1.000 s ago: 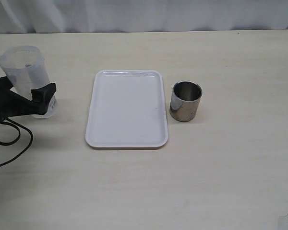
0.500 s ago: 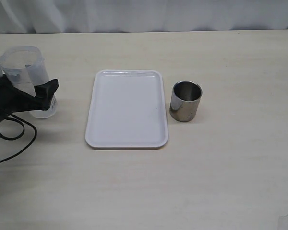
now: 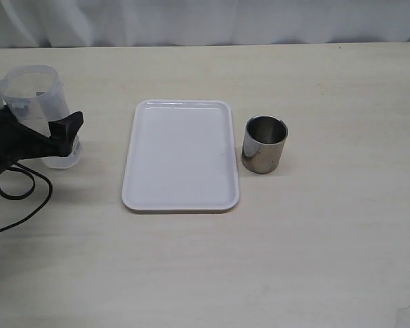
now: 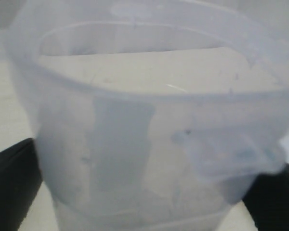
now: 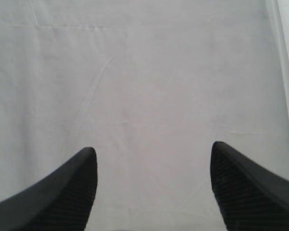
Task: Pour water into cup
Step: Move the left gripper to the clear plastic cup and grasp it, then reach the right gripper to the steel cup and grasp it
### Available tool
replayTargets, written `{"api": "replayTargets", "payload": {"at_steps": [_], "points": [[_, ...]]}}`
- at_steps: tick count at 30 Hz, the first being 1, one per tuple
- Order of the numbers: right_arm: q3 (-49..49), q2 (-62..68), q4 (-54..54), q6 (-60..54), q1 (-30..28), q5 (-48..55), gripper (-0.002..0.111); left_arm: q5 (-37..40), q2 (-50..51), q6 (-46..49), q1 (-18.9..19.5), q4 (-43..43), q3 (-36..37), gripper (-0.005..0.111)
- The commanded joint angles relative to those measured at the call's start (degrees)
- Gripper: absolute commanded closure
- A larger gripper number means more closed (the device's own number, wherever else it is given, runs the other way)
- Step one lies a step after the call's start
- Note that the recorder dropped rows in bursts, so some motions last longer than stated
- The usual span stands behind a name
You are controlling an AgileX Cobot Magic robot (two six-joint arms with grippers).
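Pale table (image 3: 328, 239), curtain (image 3: 191, 20); cup (image 3: 264, 144) beside tray (image 3: 181, 205); left hand (image 4: 144, 192) open around beaker (image 3: 34, 92).

Cut off by the left edge in the exterior view: left gripper (image 3: 31, 117), its arm, a looping black cable (image 3: 17, 198). Hidden behind the right-hand finger: part of the beaker (image 3: 34, 92) low down. Blurred throughout at the left wrist; beaker base cropped, label (image 4: 120, 139) unreadable, water level impossible to tell. Cropped at the right wrist: right gripper (image 5: 151, 192), fingertips only.
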Motion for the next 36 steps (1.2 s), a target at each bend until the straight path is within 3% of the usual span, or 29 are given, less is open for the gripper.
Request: {"api": "replayTargets", "payload": {"at_steps": [1, 33, 36], "points": [[0.19, -0.2, 0.05, 0.21, -0.21, 0.59, 0.044, -0.95, 0.25, -0.01, -0.07, -0.49, -0.99, 0.002], [0.19, -0.2, 0.05, 0.21, -0.21, 1.36, 0.044, -0.95, 0.25, -0.26, -0.07, 0.08, -3.62, 0.002], [0.19, -0.2, 0.05, 0.21, -0.21, 1.46, 0.044, -0.95, 0.25, -0.26, -0.07, 0.08, -3.62, 0.006]]}}
